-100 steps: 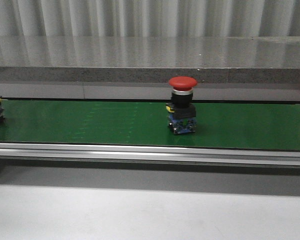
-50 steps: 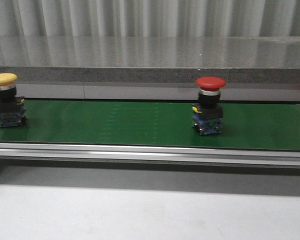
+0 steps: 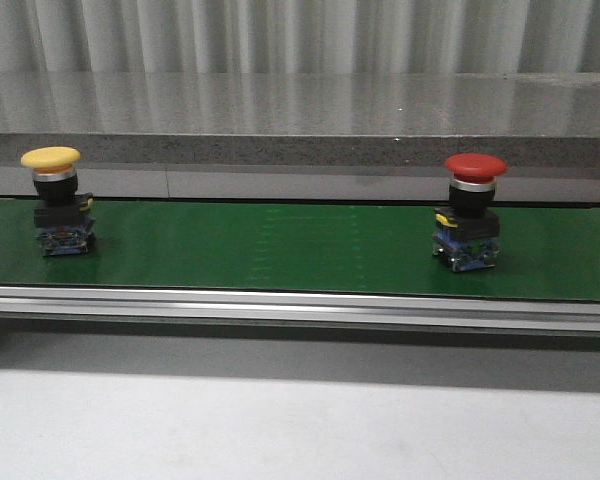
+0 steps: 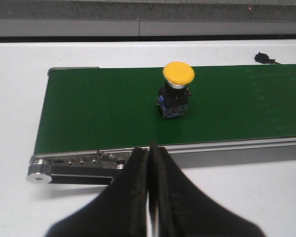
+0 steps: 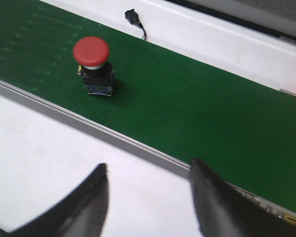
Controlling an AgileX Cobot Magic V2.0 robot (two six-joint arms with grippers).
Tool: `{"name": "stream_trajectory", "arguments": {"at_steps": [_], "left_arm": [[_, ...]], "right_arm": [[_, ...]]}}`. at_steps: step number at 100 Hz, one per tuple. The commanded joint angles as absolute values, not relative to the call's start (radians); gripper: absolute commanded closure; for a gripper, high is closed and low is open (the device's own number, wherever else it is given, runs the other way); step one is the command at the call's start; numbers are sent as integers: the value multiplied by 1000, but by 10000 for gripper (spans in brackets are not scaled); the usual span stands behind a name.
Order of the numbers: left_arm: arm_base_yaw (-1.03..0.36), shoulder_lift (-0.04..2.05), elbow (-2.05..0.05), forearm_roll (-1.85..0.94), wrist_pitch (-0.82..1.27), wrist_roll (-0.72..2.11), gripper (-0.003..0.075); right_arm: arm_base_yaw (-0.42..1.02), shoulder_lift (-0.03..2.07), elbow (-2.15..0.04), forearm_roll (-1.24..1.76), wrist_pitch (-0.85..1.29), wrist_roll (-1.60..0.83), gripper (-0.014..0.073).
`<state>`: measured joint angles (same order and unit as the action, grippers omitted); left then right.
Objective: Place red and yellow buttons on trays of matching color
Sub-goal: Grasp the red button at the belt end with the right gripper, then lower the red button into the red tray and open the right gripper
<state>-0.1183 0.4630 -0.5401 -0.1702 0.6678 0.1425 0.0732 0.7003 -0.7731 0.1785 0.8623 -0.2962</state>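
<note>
Both buttons have travelled rightward along the green conveyor belt (image 3: pixel 280 248) since the earlier frames: the red button (image 3: pixel 467 213), which stood near the middle of the belt a second ago, now sits well toward the right side, and the yellow button (image 3: pixel 57 201), then barely showing at the left edge, is now fully in the front view on the left part of the belt. They stand upright and well apart, each with its mushroom cap on top of a black body and a blue base.

From the left wrist view, the left pincer (image 4: pixel 150 163) has its dark fingers pressed together with nothing between them, hovering over the white table (image 4: pixel 266 197) on the near side of the belt's metal rail (image 4: pixel 237 148); the yellow button (image 4: pixel 176 95) stands on the belt beyond it, not touched.

From the right wrist view, the right pincer (image 5: pixel 150 190) has its fingers spread wide apart and empty, above the table beside the rail. The red button (image 5: pixel 93 65) stands on the belt, well clear of the fingers.
</note>
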Motion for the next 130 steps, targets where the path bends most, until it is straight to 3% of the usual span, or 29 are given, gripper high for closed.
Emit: {"name": "stream_trajectory", "arguments": {"at_steps": [1, 8, 58, 83, 90, 111, 118, 130], "left_arm": [[-126, 466, -565, -191, 601, 144, 741], [-126, 466, -565, -191, 601, 144, 741], [-126, 466, -565, -191, 601, 144, 741], [-126, 466, -565, -191, 601, 144, 741], [-126, 466, -565, -191, 601, 144, 741], [-126, 466, -565, -191, 601, 144, 741], [-126, 466, -565, -191, 601, 144, 741], [-126, 466, -565, -191, 601, 144, 741]], "right_arm": [[86, 791, -854, 226, 825, -295, -20], [86, 864, -891, 255, 825, -295, -70], [86, 1331, -1074, 321, 899, -297, -62], [85, 1485, -1110, 317, 809, -325, -51], [85, 1508, -1110, 310, 790, -332, 18], [85, 1514, -1110, 304, 788, -332, 424], [83, 1512, -1110, 295, 777, -332, 468], [60, 1486, -1110, 289, 765, -325, 470]]}}
